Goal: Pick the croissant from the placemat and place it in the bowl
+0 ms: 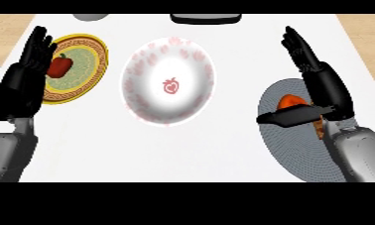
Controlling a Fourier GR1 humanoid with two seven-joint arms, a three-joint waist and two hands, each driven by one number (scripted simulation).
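Now the croissant (291, 101) lies on the grey placemat (293, 142) at the right of the counter (219, 154), partly hidden by the right hand (326, 87). Its fingers (299, 48) are straight and open, the thumb stretched sideways over the croissant, and they grasp nothing. The bowl (139, 65) stands in the middle, well apart. The left hand (26, 78) rests open at the left edge, beside a plate (92, 78).

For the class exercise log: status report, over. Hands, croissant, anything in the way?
Left hand open, resting at left edge. Right hand open over croissant, not gripping. Croissant on placemat. Nothing between it and bowl.
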